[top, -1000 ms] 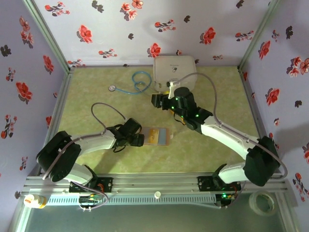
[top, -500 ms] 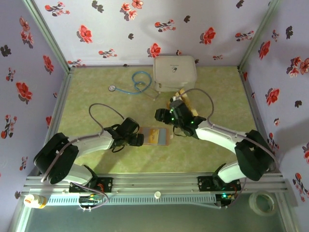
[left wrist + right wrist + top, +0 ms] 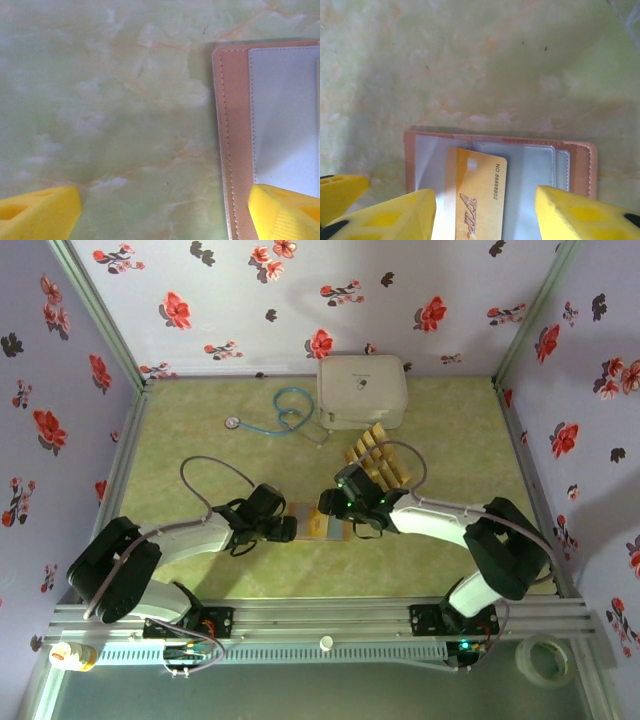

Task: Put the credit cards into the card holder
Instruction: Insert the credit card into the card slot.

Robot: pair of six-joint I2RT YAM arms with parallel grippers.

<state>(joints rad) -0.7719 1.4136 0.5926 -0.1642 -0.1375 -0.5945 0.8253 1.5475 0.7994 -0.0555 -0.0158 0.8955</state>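
Green table (image 3: 200, 440), overhead fanned credit cards (image 3: 378, 458), close-up card holder (image 3: 581, 169)

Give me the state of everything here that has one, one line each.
card holder: open, lying flat, pale inside up.
gold card: lying across the holder's inside.
white case: shut.
other cards: fanned in a row beside the white case.
left gripper: open, one finger over the holder's edge.
right gripper: open, straddling the gold card.

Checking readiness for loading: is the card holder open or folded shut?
Open: the card holder lies spread flat, its pale grey-blue inner pockets facing up.
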